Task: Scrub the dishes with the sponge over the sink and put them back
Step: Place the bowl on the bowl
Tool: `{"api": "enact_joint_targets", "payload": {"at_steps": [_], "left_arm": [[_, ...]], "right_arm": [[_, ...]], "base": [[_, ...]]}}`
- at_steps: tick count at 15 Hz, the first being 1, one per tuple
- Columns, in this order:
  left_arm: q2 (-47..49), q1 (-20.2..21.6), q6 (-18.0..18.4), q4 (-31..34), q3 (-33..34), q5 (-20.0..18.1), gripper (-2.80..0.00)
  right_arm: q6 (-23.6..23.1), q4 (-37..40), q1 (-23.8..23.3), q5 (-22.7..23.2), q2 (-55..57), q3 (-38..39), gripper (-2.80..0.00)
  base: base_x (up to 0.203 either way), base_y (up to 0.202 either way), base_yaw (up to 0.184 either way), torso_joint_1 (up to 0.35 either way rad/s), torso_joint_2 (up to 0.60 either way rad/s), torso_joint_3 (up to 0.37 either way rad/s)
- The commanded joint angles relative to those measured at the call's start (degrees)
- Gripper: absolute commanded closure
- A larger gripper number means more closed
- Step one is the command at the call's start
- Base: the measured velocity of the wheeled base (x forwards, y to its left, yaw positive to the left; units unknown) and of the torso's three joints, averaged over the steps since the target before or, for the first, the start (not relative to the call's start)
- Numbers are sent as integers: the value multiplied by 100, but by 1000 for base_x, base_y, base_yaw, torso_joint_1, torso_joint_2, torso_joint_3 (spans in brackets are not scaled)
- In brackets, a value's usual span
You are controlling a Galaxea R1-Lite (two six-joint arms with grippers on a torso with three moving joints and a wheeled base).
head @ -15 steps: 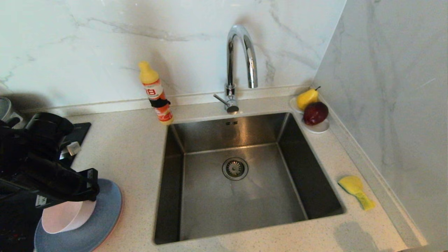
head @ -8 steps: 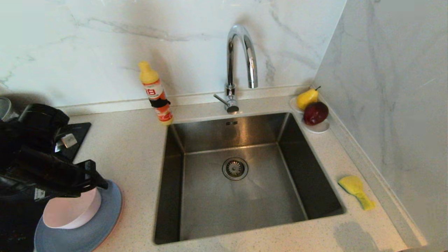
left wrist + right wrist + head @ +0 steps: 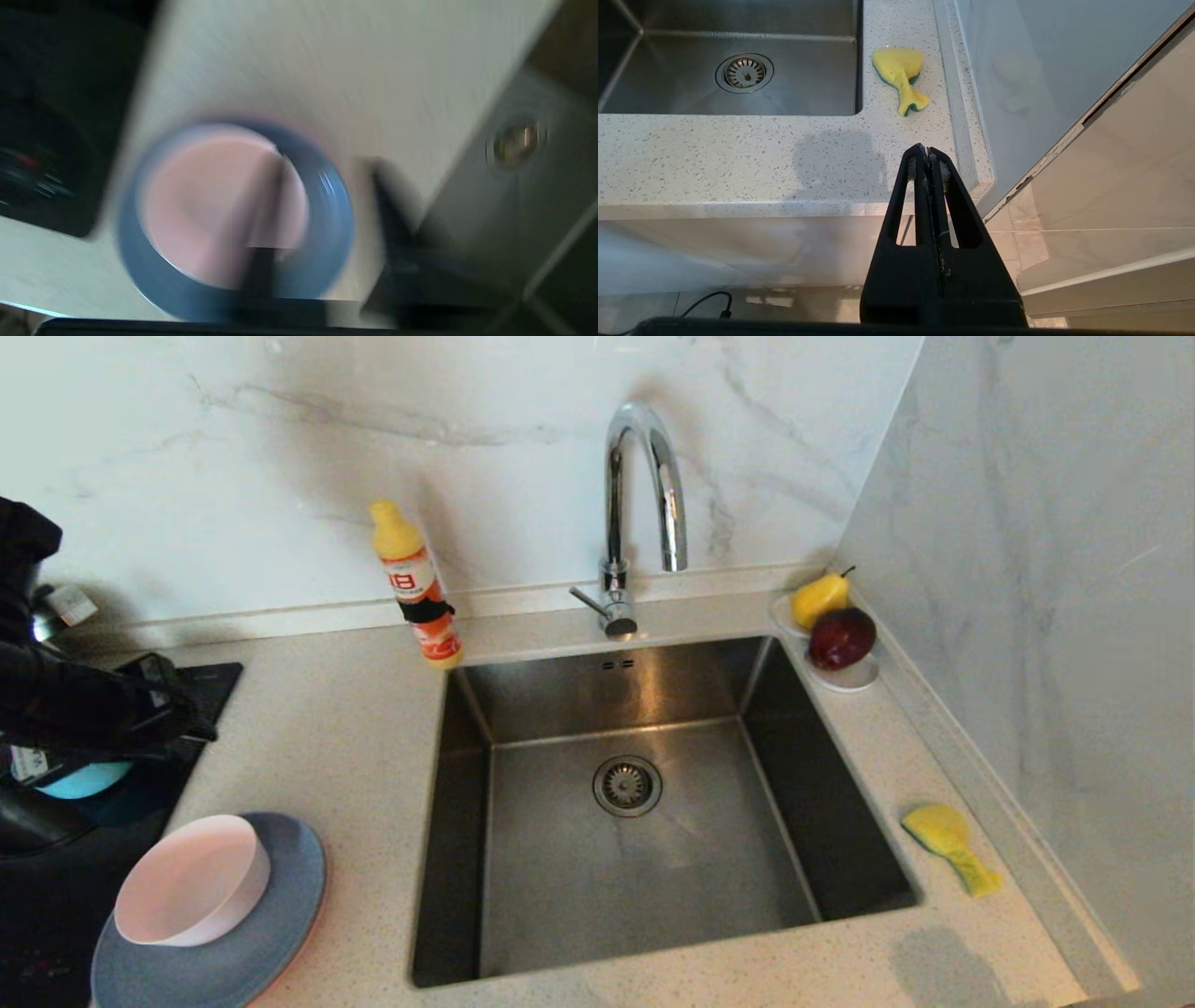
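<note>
The small pale pink dish (image 3: 191, 879) sits on the grey-blue plate (image 3: 280, 905) on the bench (image 3: 355, 747), left of the sink (image 3: 644, 859). The left gripper (image 3: 187, 723) hangs above, empty, fingers apart. The sponge (image 3: 948, 845) lies untouched; the right gripper (image 3: 928, 161) is parked low, fingers closed.

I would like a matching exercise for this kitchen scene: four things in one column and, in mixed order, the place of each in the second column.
Things:
1. sponge
2. small pale pink dish
3. detergent bottle
4. drain strainer

Places:
A. on the grey-blue plate
B. in the floor of the sink
C. on the counter, right of the sink
D. upright at the sink's back left corner

Pairs: 1-C, 2-A, 3-D, 4-B
</note>
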Motion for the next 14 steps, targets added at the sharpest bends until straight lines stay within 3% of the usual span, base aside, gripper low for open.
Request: {"api": "enact_joint_targets", "payload": {"at_steps": [1, 6, 8, 9, 14], "left_arm": [[376, 513, 147, -6, -404, -3, 0], [1222, 1312, 783, -369, -1313, -41, 0], [1604, 1442, 1083, -466, -1682, -22, 0], [1775, 1492, 1182, -507, -1819, -22, -280], [2293, 1562, 1190, -1120, -2066, -163, -280]], "right_arm": [[-4, -1, 0, -1, 6, 0, 0], [-4, -1, 0, 7, 6, 0, 0], [-4, -1, 0, -1, 6, 0, 0], [-4, -1, 0, -1, 6, 0, 0], [-4, -1, 0, -1, 6, 0, 0]], "base": [[0, 0, 0, 0, 0, 0], [0, 0, 0, 0, 0, 0], [0, 0, 0, 0, 0, 0], [0, 0, 0, 0, 0, 0], [0, 0, 0, 0, 0, 0]]}}
